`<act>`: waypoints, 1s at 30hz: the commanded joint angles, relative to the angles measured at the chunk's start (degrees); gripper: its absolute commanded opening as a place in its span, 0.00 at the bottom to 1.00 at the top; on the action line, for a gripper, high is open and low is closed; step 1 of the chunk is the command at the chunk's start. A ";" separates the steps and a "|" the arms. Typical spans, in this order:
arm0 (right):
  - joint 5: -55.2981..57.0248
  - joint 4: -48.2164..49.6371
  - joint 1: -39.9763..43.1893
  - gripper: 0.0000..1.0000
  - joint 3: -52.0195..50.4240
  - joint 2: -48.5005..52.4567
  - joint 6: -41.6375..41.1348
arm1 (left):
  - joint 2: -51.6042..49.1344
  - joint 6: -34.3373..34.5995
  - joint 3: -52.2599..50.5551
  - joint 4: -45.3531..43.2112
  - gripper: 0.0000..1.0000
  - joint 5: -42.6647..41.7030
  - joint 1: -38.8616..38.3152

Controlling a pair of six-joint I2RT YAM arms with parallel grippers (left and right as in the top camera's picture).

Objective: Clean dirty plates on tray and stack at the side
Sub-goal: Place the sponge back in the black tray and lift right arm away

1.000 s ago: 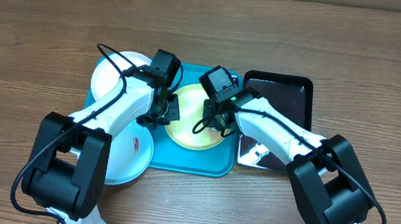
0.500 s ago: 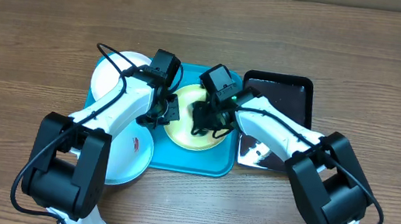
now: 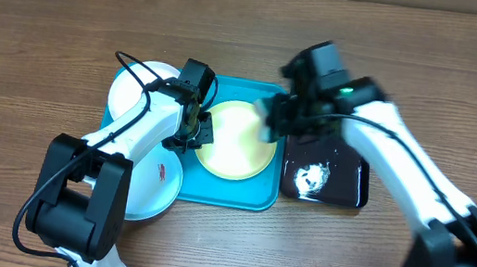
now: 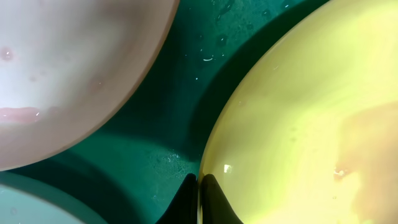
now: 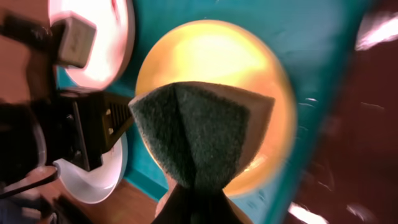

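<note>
The yellow-green plate (image 3: pixel 239 143) lies on the turquoise tray (image 3: pixel 230 194). My left gripper (image 3: pixel 196 129) is shut on the plate's left rim; in the left wrist view the fingertips (image 4: pixel 199 194) pinch the rim of the yellow-green plate (image 4: pixel 305 118). My right gripper (image 3: pixel 278 117) is raised over the plate's right edge, blurred, and shut on a dark green sponge (image 5: pixel 199 127). The white plate (image 3: pixel 135 91) sits at the tray's far left corner. The pale blue plate (image 3: pixel 157 184) lies at the near left, partly off the tray. A faint brownish smear (image 4: pixel 367 149) shows on the yellow-green plate.
A glossy black tray (image 3: pixel 325 179) with a white patch lies right of the turquoise tray, under the right arm. Brown wooden table (image 3: pixel 48 23) is all around. The left arm's cable loops over the white plate.
My right gripper has lifted off the yellow-green plate and swung up and to the right with the sponge. The left gripper has kept its hold on the rim.
</note>
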State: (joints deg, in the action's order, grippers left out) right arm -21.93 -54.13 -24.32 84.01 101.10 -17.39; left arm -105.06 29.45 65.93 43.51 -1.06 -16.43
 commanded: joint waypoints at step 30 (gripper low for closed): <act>19.28 0.85 12.87 0.74 -5.66 -1.22 0.42 | -0.70 -1.14 -0.66 -0.66 0.33 -1.38 -0.52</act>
State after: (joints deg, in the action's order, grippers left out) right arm -1.30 -50.68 -14.66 70.81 100.03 -16.56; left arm -105.12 28.58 65.87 42.83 -1.93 -16.53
